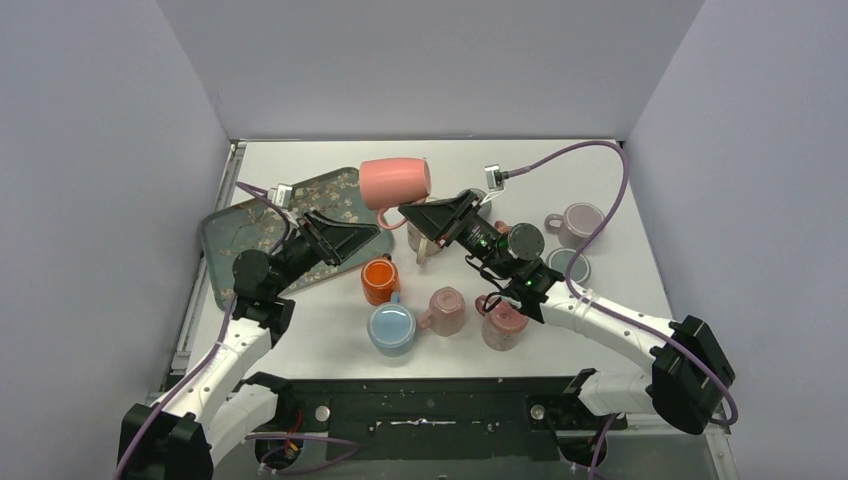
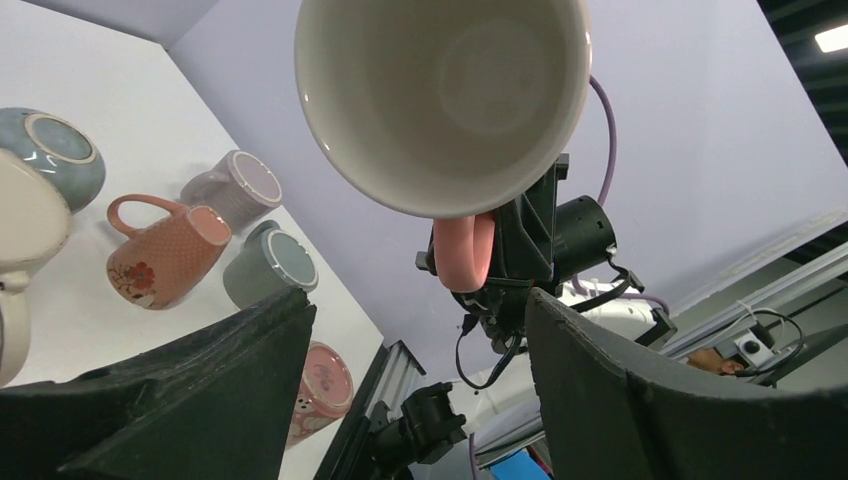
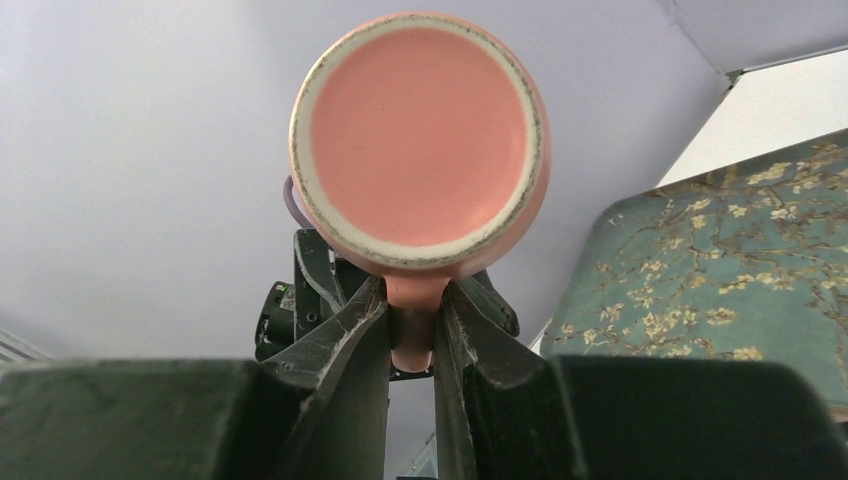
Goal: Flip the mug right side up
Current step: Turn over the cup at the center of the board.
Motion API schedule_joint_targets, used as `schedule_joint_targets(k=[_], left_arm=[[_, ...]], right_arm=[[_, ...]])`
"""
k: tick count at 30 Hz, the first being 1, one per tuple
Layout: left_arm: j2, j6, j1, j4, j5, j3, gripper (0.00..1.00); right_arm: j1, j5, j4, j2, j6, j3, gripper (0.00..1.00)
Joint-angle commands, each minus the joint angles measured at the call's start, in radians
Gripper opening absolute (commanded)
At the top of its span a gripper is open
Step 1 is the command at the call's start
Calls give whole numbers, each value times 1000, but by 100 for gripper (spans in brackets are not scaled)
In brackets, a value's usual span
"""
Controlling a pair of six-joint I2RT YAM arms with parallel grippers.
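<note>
Pink mug (image 1: 395,181): on its side in the air, handle (image 2: 463,250) pinched in my right gripper (image 3: 410,295), mouth pointing at my nearby left gripper (image 2: 420,340), open wide and empty.

Right claw (image 1: 403,210) grips the pink mug (image 1: 395,181), held sideways aloft.

The tray (image 1: 235,240) lies at the worktop's (image 1: 330,345) left rear. Just right of it the raised mug (image 1: 395,182) hangs on its side above the worktop, handle in the right tool (image 1: 410,213), mouth towards the left tool (image 1: 368,234). Before it stands the middle mug (image 1: 380,280), then the front mug (image 1: 392,328). Right of these sit the centre mug (image 1: 445,310) and the near-right mug (image 1: 503,325). The far-right mug (image 1: 580,222) stands at the right rear.
</note>
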Motion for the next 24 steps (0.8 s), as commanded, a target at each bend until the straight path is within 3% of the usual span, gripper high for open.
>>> schedule_joint_targets(k=[1,7,14,24], left_arm=[[19,-14,-30,129,-24,50,74],[16,-11,-64,134,-102,60,68],[4,-49,-82,208,-171,39,66],[39,-132,-87,309,-180,27,56]], right_arm=[[18,-17,210,7,23,81,0],[37,-38,229,25,35,84,0],[46,-68,245,25,51,50,0],[56,-96,268,33,60,12,0]])
